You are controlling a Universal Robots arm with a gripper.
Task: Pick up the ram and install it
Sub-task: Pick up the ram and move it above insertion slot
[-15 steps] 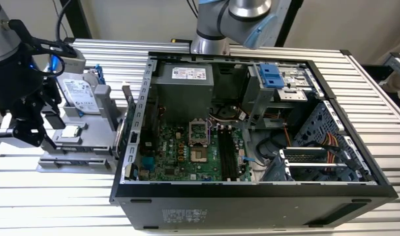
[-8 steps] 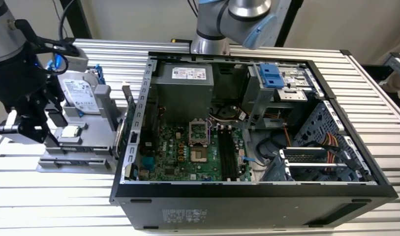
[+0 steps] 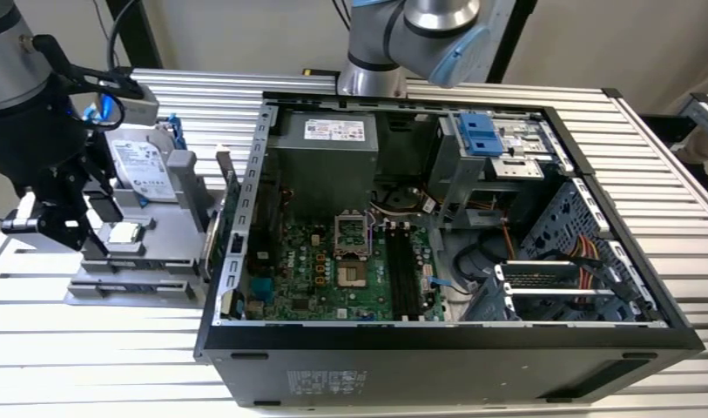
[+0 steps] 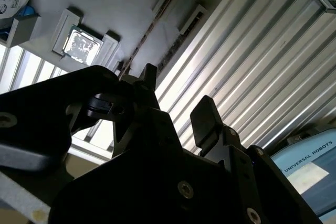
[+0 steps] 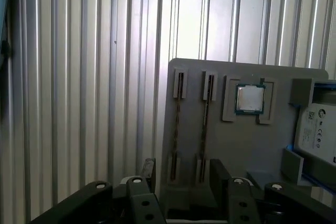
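Note:
The ram shows as two thin sticks seen edge-on, one (image 5: 179, 124) beside the other (image 5: 206, 124), each standing in a slot of the grey holder (image 5: 262, 150). One stick's edge (image 4: 149, 32) also shows in the second wrist view. My black gripper (image 5: 184, 177) hovers above the near end of these slots, open, with nothing between its fingers (image 5: 148, 174). In the second wrist view the gripper (image 4: 178, 98) is likewise open. In the exterior view the gripper (image 3: 92, 218) hangs over the holder (image 3: 133, 279) at the exterior view's left, beside the open computer case (image 3: 447, 344).
On the holder sit a small square processor chip (image 5: 250, 98) and a silver hard drive (image 3: 138, 170). The motherboard's black slots (image 3: 401, 270) lie inside the case. A second arm (image 3: 412, 35) stands behind the case. The ribbed metal table (image 5: 79, 77) surrounds the holder.

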